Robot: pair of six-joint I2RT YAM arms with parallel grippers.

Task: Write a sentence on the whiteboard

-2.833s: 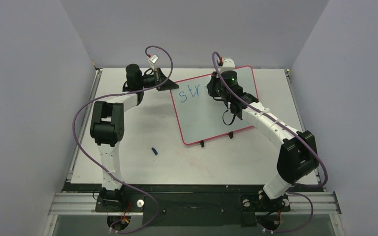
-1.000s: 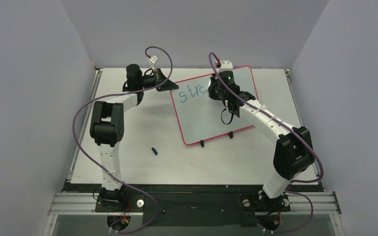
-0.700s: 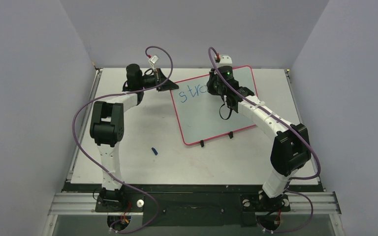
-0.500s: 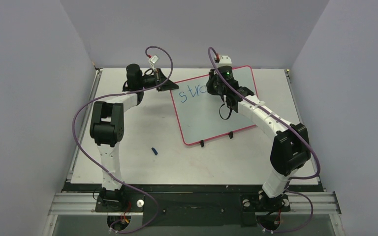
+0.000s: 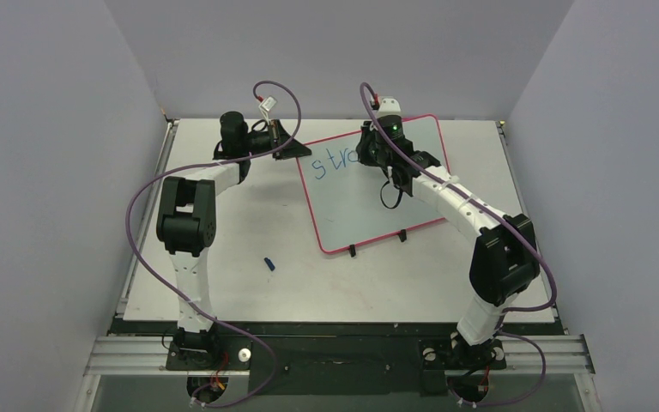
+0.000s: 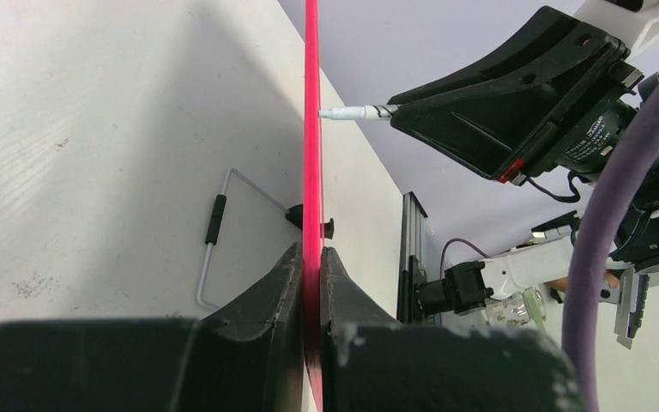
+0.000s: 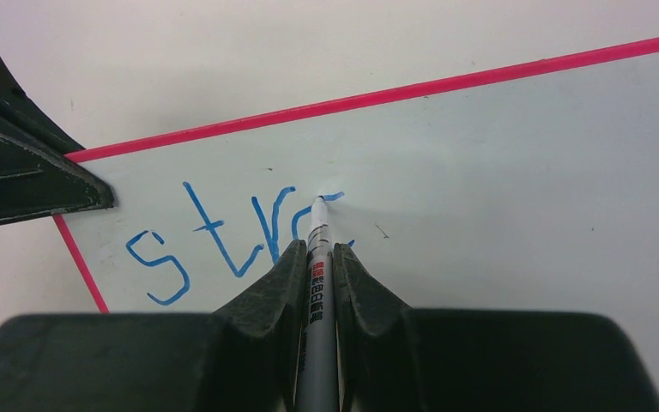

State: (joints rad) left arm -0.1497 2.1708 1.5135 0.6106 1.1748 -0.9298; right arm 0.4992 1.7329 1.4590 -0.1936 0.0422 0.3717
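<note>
The whiteboard [image 5: 369,202], pale with a thin red rim, lies skewed at the back of the table. My left gripper [image 5: 288,148] is shut on its left rim, and in the left wrist view the fingers [image 6: 311,253] pinch the red edge [image 6: 311,129]. My right gripper [image 7: 316,251] is shut on a white marker [image 7: 317,266], its tip touching the whiteboard [image 7: 523,154]. The sentence [image 7: 214,232] reads "str" in blue, with a curved stroke partly hidden behind the marker. From above, the sentence [image 5: 330,161] lies left of my right gripper [image 5: 371,154].
A small blue cap [image 5: 269,263] lies on the table to the right of the left arm. Black clips [image 5: 352,251] stick out from the board's near edge. A wire stand [image 6: 214,223] shows under the board. Grey walls enclose the table on three sides.
My right gripper has carried the marker along the board's top line, and a curved letter has appeared after "str". The left gripper and the board have stayed put.
</note>
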